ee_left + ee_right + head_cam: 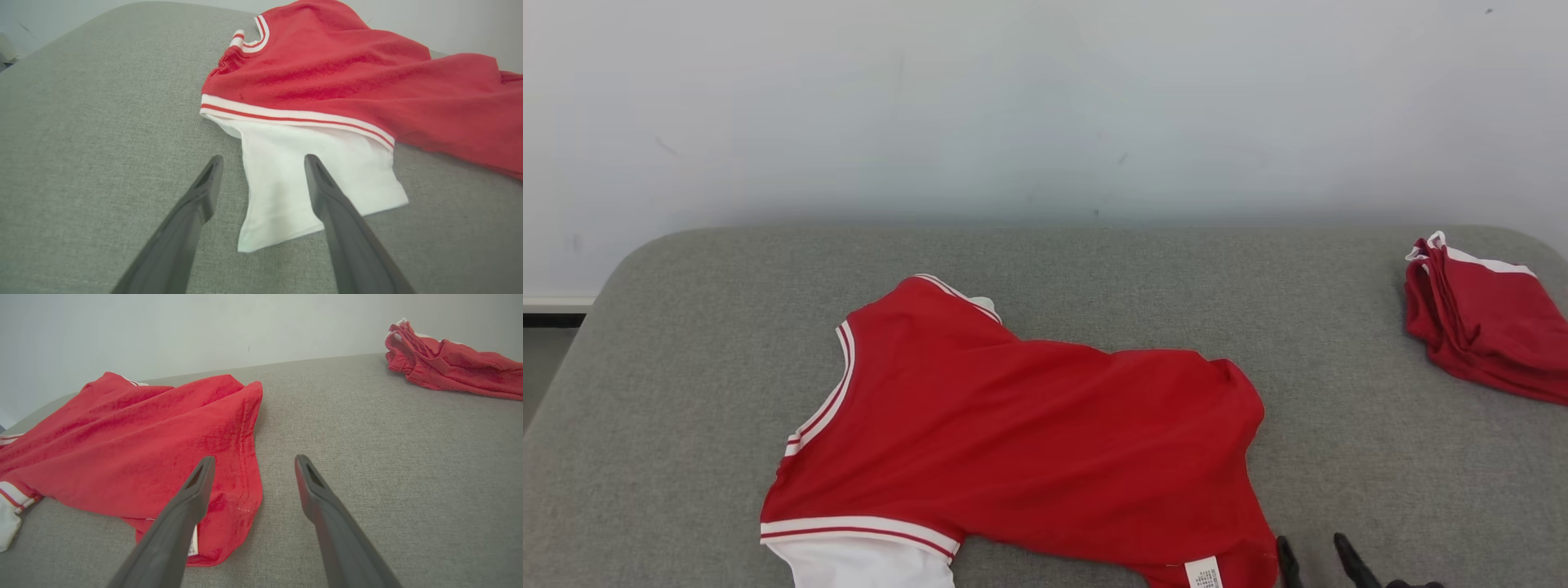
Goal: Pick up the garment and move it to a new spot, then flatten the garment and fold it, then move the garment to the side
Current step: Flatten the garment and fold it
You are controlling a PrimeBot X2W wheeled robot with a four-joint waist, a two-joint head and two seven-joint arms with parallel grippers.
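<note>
Both stand wide open, empty: left gripper (261, 159) at the garment's (347, 77) white end, right gripper (253, 459) beside its hem.

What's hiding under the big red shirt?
Under the red shirt, a white cloth pokes out past the striped band, lying on the grey cushion. The rest is covered, so how far it reaches, or anything else there, cannot be seen.

We see a grey fabric-covered desk (727, 286); a rumpled red garment (1029, 441) lies near its front, a folded red pile (1486, 327) far right.
</note>
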